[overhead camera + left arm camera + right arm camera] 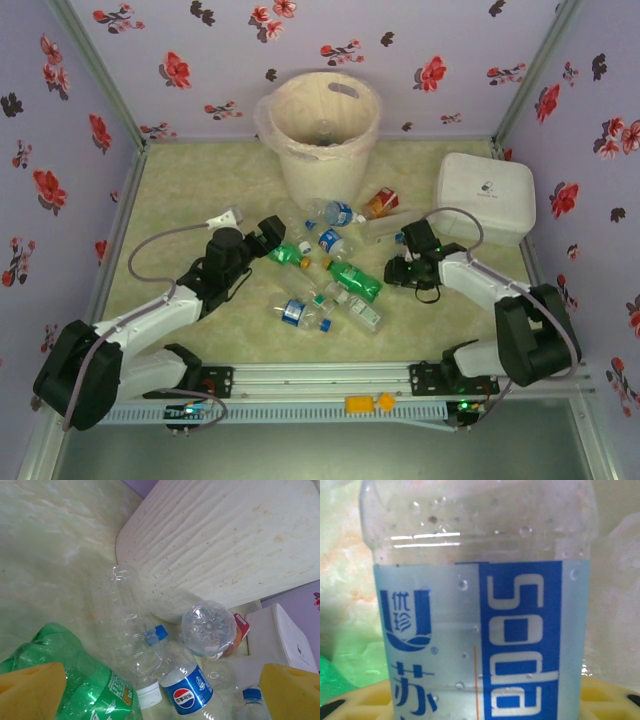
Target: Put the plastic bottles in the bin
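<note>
Plainly, in the top external view the plastic bottles (335,285) lie strewn mid-table between the arms, and the bin (325,170) stands beyond them by the far wall. The left gripper (272,232) is at the heap's left edge and the right gripper (400,265) at its right, with the bin up-table and leftward of it.

In the left wrist view the yellow pads (30,692) stand wide apart and empty over a green bottle (85,680) and a Pepsi bottle (187,695), its blue label marked 百事可乐.

In the right wrist view a clear bottle (480,630) sits close against the right gripper, its long axis running up the picture. The blue label reads "Soda", with 优珍 and 苏. Whether the jaws pinch it I cannot tell; likely they do.
</note>
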You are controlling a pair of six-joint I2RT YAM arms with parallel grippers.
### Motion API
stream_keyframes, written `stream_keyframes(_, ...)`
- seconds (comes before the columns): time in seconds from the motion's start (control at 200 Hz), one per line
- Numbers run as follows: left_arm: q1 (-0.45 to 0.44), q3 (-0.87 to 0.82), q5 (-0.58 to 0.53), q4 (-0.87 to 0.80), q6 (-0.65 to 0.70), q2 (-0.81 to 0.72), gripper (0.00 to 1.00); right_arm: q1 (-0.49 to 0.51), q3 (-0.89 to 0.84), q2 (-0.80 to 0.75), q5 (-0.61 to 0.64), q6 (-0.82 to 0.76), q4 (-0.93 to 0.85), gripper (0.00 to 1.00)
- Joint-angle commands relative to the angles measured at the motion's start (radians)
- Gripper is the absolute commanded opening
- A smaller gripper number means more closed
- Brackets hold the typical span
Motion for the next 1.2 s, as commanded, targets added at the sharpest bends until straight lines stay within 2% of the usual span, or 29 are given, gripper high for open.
stream_keyframes(0.0,0.006,0.007,-0.031,0.032,-0.015,0.027,1.0,-0.005,0.024,-0.093,0.008,-0.006,-0.052,0.51)
stream_keyframes(0.22,0.007,0.023,-0.027,0.145,-0.022,0.128,1.0,-0.005,0.137,-0.27,-0.033,-0.001,-0.117,0.47)
stream_keyframes(0.385,0.012,0.001,-0.025,0.173,-0.029,0.132,1.0,-0.006,0.285,-0.269,-0.071,0.021,-0.049,0.46)
stream_keyframes(0.605,0.016,-0.107,-0.083,0.088,-0.049,-0.003,1.0,-0.004,0.567,-0.08,-0.163,0.039,0.084,0.43)
stream_keyframes(0.82,0.016,-0.181,-0.133,0.014,-0.069,-0.156,1.0,-0.003,0.904,0.156,-0.187,-0.003,0.083,0.44)
stream_keyframes(0.995,0.017,-0.182,-0.152,-0.159,-0.035,-0.297,1.0,0.023,1.162,0.377,-0.192,0.0,0.073,0.44)
stream_keyframes(1.195,0.023,-0.181,-0.191,-0.376,-0.015,-0.476,1.0,0.068,1.435,0.599,-0.176,-0.021,-0.028,0.45)
